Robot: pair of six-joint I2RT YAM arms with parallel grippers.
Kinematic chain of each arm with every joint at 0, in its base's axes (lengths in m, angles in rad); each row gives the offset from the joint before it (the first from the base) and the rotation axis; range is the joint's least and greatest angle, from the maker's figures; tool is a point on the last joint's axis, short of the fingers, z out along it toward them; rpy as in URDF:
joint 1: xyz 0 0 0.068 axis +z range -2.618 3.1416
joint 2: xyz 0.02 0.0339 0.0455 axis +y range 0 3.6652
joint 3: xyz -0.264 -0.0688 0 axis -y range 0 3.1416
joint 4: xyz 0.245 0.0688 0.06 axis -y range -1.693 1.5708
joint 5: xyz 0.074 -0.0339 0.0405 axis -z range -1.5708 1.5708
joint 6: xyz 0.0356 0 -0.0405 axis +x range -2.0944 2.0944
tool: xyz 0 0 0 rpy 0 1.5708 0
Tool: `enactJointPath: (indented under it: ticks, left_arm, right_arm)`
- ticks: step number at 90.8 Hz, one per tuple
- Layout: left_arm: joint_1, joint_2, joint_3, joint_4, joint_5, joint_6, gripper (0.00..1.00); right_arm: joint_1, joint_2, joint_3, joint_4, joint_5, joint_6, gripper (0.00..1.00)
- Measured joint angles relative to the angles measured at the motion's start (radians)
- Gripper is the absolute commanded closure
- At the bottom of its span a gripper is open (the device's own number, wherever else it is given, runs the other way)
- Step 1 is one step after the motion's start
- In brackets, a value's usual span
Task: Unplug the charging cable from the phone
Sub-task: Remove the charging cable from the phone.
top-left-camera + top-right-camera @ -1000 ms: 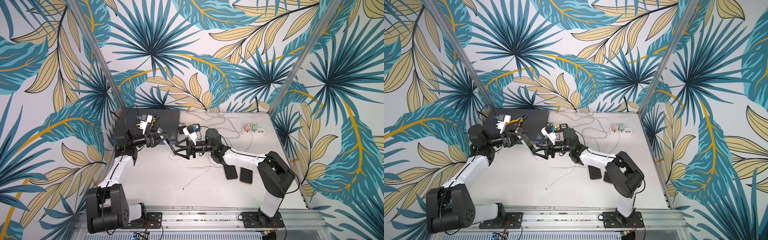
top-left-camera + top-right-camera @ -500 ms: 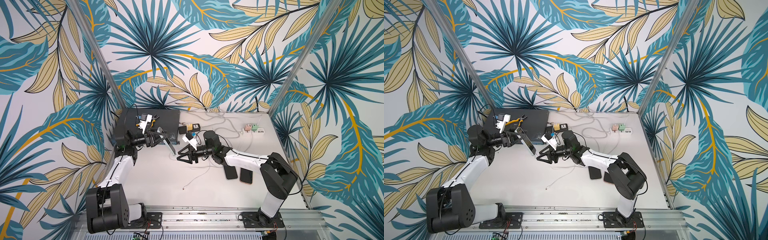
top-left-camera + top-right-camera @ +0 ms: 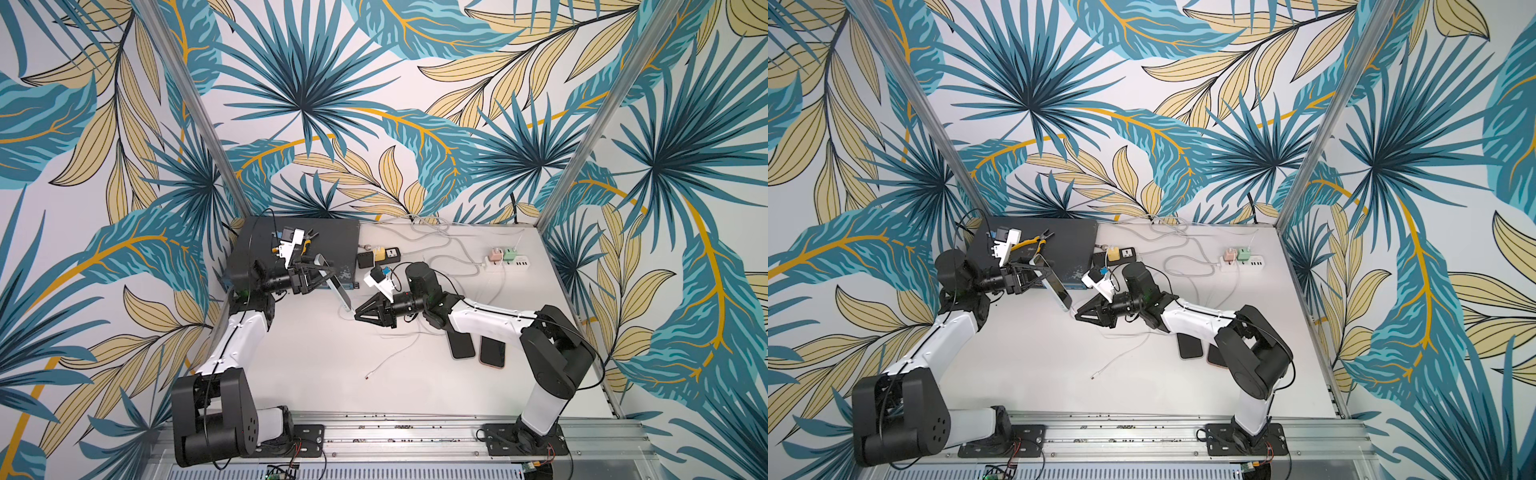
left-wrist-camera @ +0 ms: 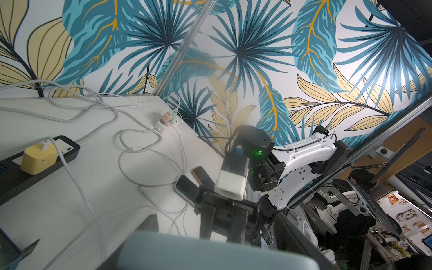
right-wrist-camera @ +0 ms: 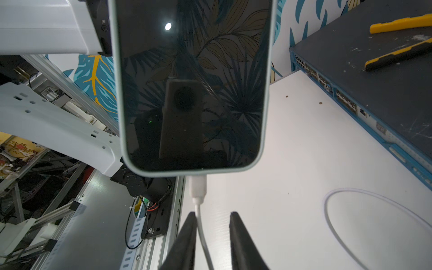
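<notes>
The left hand (image 3: 327, 276) is clamped shut on the phone (image 3: 341, 294), holding it tilted above the table (image 3: 316, 365) with its port end pointing toward 5 o'clock in both top views. The right hand (image 5: 211, 217) is part-open, its jaws astride the charging cable (image 5: 203, 236) just behind the white plug (image 5: 198, 187), gripping nothing yet. Best to move forward onto the stiff plug rather than the thin cord, close firmly, then pull straight along the phone's length toward 5 o'clock, without twisting.
</notes>
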Motion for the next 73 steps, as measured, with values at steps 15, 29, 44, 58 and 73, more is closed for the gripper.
enactJointPath:
  ticks: [15, 29, 44, 58, 73]
  left_arm:
    - [0.000, 0.000, 0.000, -0.022, -0.003, 0.013, 0.58]
    - [0.000, 0.000, 0.000, -0.033, -0.006, 0.026, 0.58]
    - [0.000, 0.000, 0.000, -0.048, -0.008, 0.033, 0.57]
    - [0.000, 0.000, 0.000, -0.064, -0.007, 0.045, 0.57]
    - [0.000, 0.000, 0.000, -0.078, -0.007, 0.056, 0.57]
  right_arm:
    - [0.001, 0.000, 0.000, -0.002, -0.005, 0.000, 0.85]
    - [0.001, 0.000, 0.000, -0.003, -0.006, -0.003, 0.88]
    - [0.003, 0.000, 0.000, -0.012, -0.009, -0.007, 0.89]
    - [0.004, 0.000, 0.000, -0.023, -0.012, -0.008, 0.91]
    - [0.005, 0.000, 0.000, -0.029, -0.012, -0.015, 1.00]
